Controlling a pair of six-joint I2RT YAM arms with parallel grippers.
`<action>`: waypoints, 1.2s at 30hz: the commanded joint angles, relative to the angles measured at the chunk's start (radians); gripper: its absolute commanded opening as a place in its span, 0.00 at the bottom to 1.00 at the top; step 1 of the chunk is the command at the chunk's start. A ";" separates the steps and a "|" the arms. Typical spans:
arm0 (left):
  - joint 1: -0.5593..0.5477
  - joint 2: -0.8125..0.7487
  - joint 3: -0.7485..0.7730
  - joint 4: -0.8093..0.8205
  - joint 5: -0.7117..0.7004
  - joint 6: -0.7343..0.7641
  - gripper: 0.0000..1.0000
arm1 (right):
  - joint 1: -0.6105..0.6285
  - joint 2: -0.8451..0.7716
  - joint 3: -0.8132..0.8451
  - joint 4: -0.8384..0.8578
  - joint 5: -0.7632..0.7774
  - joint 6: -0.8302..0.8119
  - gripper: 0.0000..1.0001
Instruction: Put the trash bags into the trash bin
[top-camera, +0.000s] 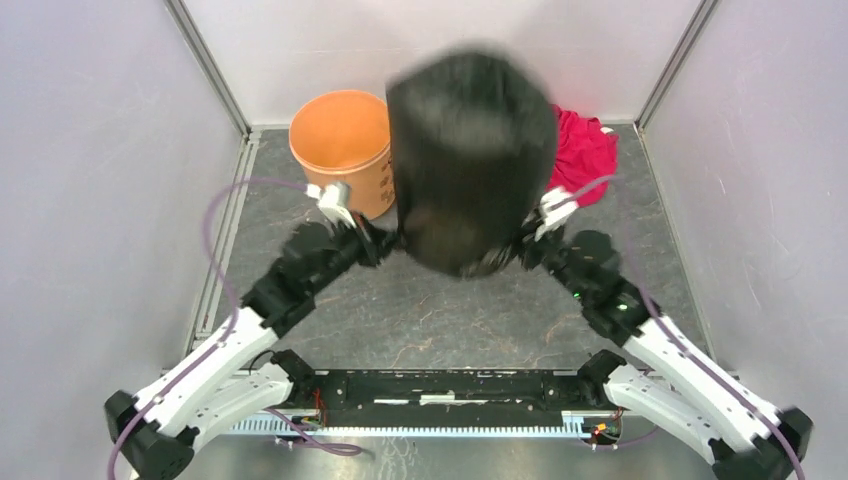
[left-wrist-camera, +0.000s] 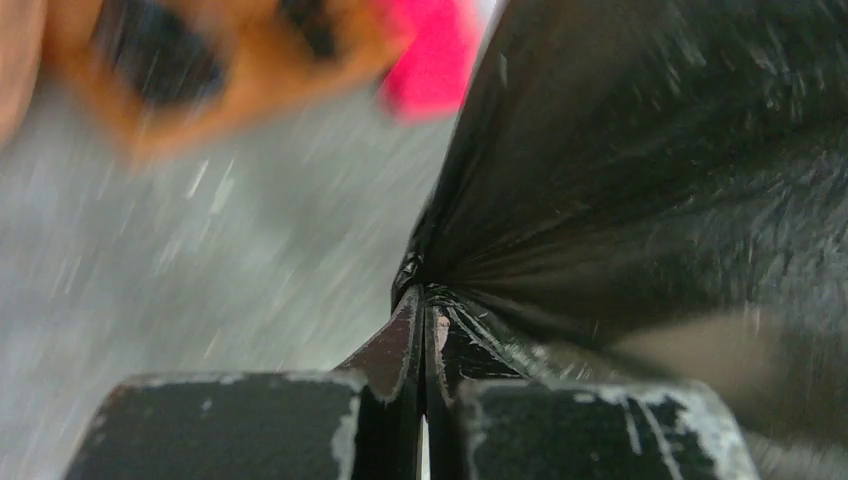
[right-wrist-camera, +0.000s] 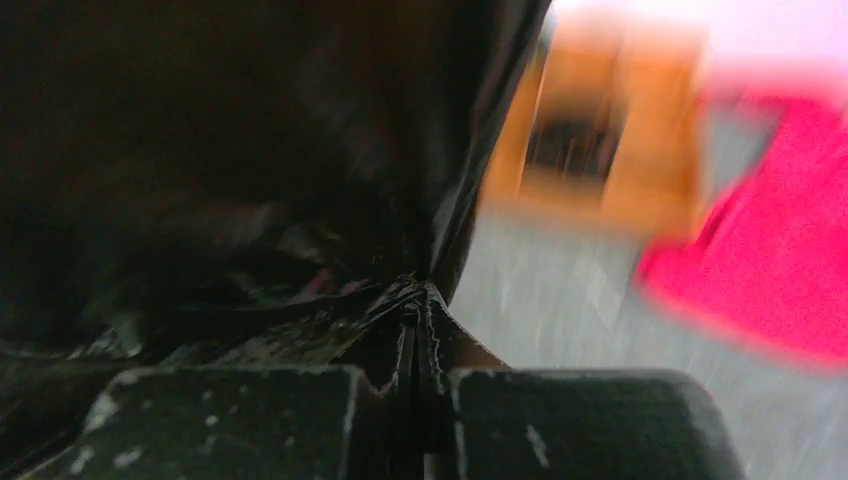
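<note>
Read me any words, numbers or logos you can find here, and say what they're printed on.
None can be read.
Dark marks on the side of the trash bin: too small and blurred to read in every view.
No print visible on the trash bag or the red cloth.

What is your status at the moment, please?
Left gripper, right gripper shut on trash bag, stretched between them. Bag not yet in trash bin. Red cloth behind, not blocking.

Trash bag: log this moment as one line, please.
left tool: shut on trash bag | right tool: shut on trash bag | bag: aloft, spread between tools | trash bin: bag not yet inside
</note>
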 joint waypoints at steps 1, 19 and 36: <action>0.002 -0.064 -0.238 -0.129 -0.039 -0.123 0.02 | 0.001 -0.008 -0.245 -0.147 -0.052 0.057 0.01; 0.002 -0.137 -0.004 -0.231 0.104 -0.145 0.02 | 0.001 -0.035 0.042 -0.416 -0.138 0.087 0.01; 0.001 0.272 0.355 -0.002 0.412 -0.103 0.02 | 0.000 0.046 0.199 -0.261 -0.240 0.209 0.13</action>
